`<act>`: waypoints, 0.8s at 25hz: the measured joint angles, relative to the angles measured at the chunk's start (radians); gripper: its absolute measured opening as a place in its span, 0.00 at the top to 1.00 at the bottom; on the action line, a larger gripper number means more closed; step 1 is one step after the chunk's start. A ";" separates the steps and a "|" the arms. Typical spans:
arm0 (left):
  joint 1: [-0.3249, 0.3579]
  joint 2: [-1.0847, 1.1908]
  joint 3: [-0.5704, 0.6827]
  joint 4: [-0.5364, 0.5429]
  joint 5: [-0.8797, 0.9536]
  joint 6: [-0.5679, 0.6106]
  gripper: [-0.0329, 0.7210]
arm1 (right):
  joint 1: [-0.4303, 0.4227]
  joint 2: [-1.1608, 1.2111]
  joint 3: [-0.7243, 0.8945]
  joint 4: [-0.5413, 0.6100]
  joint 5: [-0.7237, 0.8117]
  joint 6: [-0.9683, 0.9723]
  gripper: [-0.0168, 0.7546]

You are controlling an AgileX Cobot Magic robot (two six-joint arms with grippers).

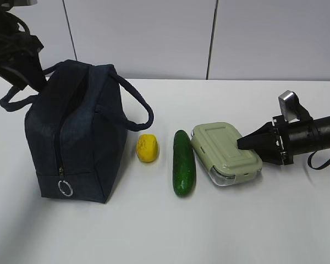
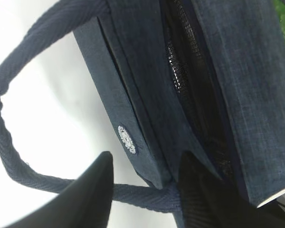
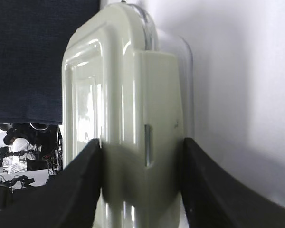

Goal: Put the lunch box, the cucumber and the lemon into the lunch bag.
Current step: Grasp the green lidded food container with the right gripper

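The right arm reaches in low and nearly level from the right side, wrist straight, its black right gripper [image 1: 252, 142] pointing leftward. In the right wrist view its two dark jaws stand about half apart, one on each long face of the lunch box [image 3: 128, 109], both pressed against it, so the end of the box sits between them. The left arm hangs at the far upper left, largely cut off. The left gripper [image 2: 147, 190] shows two dark jaws partly spread, the lunch bag [image 2: 147, 109] wall edge between them; contact is unclear
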 joint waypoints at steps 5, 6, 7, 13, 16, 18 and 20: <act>0.000 -0.006 0.044 -0.004 0.002 -0.002 0.54 | 0.000 0.000 0.000 0.000 0.000 0.000 0.50; 0.000 -0.006 0.059 -0.004 0.002 -0.002 0.54 | 0.000 0.000 0.000 0.000 0.000 0.000 0.50; 0.000 -0.006 0.074 -0.004 0.002 -0.002 0.54 | 0.000 0.000 0.000 0.000 0.000 0.000 0.50; 0.000 -0.006 0.100 -0.004 -0.002 -0.004 0.54 | 0.000 0.000 0.000 0.000 0.000 0.002 0.50; 0.000 -0.006 0.100 -0.004 -0.008 -0.004 0.54 | 0.000 0.000 0.000 0.000 0.000 0.002 0.50; 0.000 -0.001 0.100 -0.004 -0.008 -0.004 0.54 | 0.000 0.000 0.000 0.000 0.000 0.002 0.50; 0.000 0.011 0.100 -0.004 -0.008 -0.004 0.57 | 0.000 0.000 0.000 0.000 0.000 0.002 0.50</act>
